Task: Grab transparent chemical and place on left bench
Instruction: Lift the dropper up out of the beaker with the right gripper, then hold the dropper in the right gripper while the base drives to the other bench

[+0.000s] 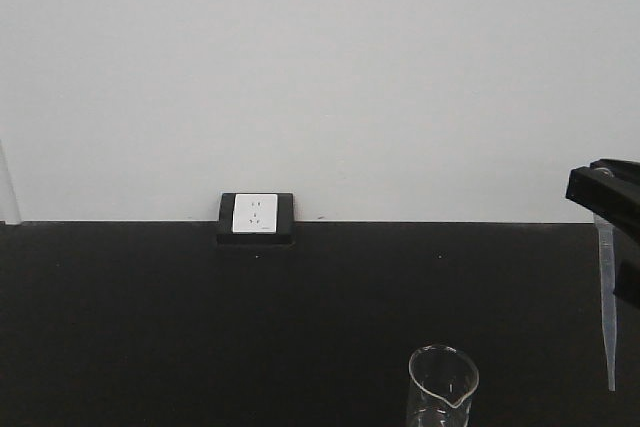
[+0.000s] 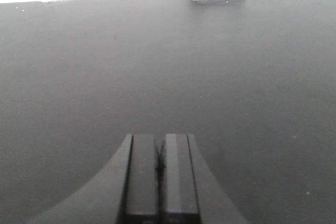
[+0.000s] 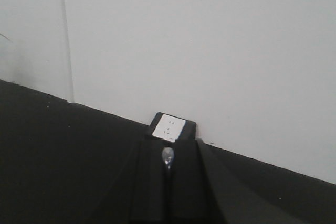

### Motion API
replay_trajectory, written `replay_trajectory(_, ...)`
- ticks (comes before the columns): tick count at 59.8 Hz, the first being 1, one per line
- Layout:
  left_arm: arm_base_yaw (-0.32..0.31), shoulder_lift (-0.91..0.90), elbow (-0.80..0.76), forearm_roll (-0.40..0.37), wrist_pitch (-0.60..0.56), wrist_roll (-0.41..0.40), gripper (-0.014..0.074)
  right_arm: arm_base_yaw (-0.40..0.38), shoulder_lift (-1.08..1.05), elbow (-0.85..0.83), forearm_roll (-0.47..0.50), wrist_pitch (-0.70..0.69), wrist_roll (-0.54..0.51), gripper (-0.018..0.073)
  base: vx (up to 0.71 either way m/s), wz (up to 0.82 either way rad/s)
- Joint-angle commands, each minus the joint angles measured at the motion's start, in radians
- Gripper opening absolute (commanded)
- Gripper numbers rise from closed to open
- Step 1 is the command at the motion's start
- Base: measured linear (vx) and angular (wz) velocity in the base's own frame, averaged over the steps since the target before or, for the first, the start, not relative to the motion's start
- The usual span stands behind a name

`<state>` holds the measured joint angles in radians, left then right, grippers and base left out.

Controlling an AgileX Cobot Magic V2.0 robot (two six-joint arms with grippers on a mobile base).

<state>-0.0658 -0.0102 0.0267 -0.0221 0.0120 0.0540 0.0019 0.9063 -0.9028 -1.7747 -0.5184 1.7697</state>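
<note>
The transparent chemical, a slim clear pipette, hangs tip-down at the right edge of the front view, above the black worktop. My right gripper is shut on its upper end. In the right wrist view the pipette's clear bulb shows pinched between the black fingers of the right gripper. My left gripper is shut with nothing in it, low over bare black worktop. The left bench is out of view.
A clear glass beaker with a spout stands at the front, left of the hanging pipette. A white wall socket in a black frame sits where the black worktop meets the white wall.
</note>
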Motion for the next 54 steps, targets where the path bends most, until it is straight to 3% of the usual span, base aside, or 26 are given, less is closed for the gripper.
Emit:
replay_trajectory(1,-0.002,-0.019,0.016,-0.001,-0.078,-0.008,-0.0003,-0.005,-0.014,-0.024,-0.013,0.055,0.008,-0.0003,0.00,0.00)
replay_trajectory(54,-0.002,-0.019,0.016,-0.001,-0.078,-0.008,-0.0003,-0.004,-0.014,-0.024,-0.013,0.052,0.008,-0.0003,0.00,0.00)
